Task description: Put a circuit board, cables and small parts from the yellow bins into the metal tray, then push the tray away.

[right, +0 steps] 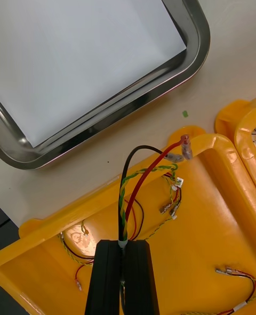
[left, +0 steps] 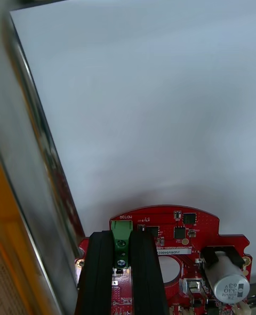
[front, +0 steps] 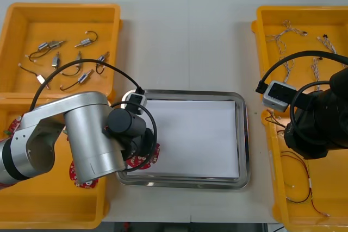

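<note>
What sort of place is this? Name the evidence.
Probably an electronics kitting bench: yellow bins with small metal parts flank a metal tray; left end effector grips a red circuit board over it, right end effector grips cables.

"Where's the board?"

"I've got the round red circuit board [left: 181,240] in my left gripper [left: 121,236], pinched by its green terminal block. It's over the near left corner of the metal tray [front: 244,134], which is white inside. I can't tell whether it touches."

"Cables?"

"My right gripper [right: 123,245] is clamped on a cable bundle [right: 133,187] of black, red and twisted yellow-green strands. It arches above the near right bin [right: 213,240], with its metal ends by the rim. Loose red and black cables [right: 234,272] lie inside. Whitish twisted cables [front: 280,37] are in the far right bin [front: 261,14]."

"Parts?"

"I see small metal parts [front: 81,42] scattered in the far left bin [front: 22,12] and spare boards [front: 86,183] in the near left bin [front: 49,210]."
</note>
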Controlling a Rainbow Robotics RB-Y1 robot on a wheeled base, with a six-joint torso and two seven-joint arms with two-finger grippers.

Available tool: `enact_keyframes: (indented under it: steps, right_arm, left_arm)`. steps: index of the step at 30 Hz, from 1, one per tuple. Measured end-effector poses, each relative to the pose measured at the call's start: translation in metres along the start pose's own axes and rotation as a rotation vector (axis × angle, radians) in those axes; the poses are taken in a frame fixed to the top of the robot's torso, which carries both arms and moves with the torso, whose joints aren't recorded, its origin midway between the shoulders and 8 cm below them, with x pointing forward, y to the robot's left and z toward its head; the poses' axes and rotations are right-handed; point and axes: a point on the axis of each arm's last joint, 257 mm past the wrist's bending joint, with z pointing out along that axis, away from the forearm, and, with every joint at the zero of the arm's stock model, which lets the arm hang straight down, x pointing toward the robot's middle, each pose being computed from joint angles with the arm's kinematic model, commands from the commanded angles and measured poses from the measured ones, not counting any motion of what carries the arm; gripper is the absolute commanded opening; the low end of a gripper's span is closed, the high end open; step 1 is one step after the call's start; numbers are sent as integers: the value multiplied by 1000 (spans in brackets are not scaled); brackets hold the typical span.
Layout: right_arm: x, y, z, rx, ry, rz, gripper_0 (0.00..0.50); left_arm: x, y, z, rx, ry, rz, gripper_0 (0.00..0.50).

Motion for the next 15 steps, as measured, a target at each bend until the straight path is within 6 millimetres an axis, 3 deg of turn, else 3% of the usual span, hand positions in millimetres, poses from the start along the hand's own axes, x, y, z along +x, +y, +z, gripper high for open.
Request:
enact_keyframes:
  steps: [15]
  right_arm:
    - [0, -1, 0, 2, -1, 0, 0]
  left_arm:
    - [12, -4, 19, 3, 3, -59, 0]
